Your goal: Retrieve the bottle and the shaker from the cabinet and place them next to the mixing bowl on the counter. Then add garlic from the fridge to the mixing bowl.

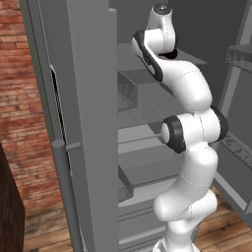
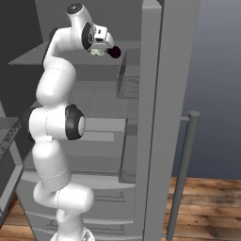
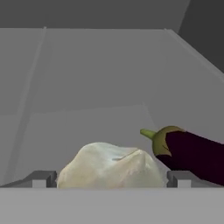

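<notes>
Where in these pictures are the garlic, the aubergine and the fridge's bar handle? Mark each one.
garlic (image 3: 111, 166), hand view, middle of the pale bulb.
aubergine (image 3: 192, 155), hand view, dark purple body behind the green cap.
fridge handle (image 2: 182, 169), right base view, middle of the upright bar.

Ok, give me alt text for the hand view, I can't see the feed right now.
A whitish garlic bulb sits between the open gripper fingertips on a grey fridge shelf. Beside it lies a dark purple eggplant, green stem pointing toward the garlic, with grey fridge walls behind.
</notes>
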Robot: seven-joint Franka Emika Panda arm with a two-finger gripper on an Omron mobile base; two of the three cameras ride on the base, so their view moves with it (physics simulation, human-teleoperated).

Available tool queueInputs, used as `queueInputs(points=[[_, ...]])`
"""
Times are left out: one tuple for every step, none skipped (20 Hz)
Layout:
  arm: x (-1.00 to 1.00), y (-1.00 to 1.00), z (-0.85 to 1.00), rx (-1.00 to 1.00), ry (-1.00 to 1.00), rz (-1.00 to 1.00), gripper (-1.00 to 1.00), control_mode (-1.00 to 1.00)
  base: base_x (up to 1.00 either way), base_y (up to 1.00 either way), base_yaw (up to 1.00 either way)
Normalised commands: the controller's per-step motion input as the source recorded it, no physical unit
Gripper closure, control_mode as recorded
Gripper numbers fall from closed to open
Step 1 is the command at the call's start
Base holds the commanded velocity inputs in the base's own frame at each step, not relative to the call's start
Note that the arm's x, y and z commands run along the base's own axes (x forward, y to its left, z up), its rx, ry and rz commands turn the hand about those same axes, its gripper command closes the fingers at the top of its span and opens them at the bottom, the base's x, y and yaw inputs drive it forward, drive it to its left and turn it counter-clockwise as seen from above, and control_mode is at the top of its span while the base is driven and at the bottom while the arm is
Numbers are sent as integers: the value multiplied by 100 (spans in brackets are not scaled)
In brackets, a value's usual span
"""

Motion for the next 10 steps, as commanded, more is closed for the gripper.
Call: queueInputs(points=[[8,0,-6,0,0,-7,-100,-100,0,0,0],[6,0,-11,0,0,-7,-100,-100,0,0,0],[0,0,-11,0,0,-6,-100,-100,0,0,0],[0,0,-15,0,0,-4,-100,-100,0,0,0],[0,0,-17,0,0,-4,-100,-100,0,0,0],[0,0,-19,0,0,-3,-100,-100,0,0,0],[0,0,-18,0,0,-3,-100,-100,0,0,0],[0,0,-17,0,0,-2,-100,-100,0,0,0],[0,0,-16,0,0,-1,-100,-100,0,0,0],[0,0,-13,0,0,-1,-100,-100,0,0,0]])
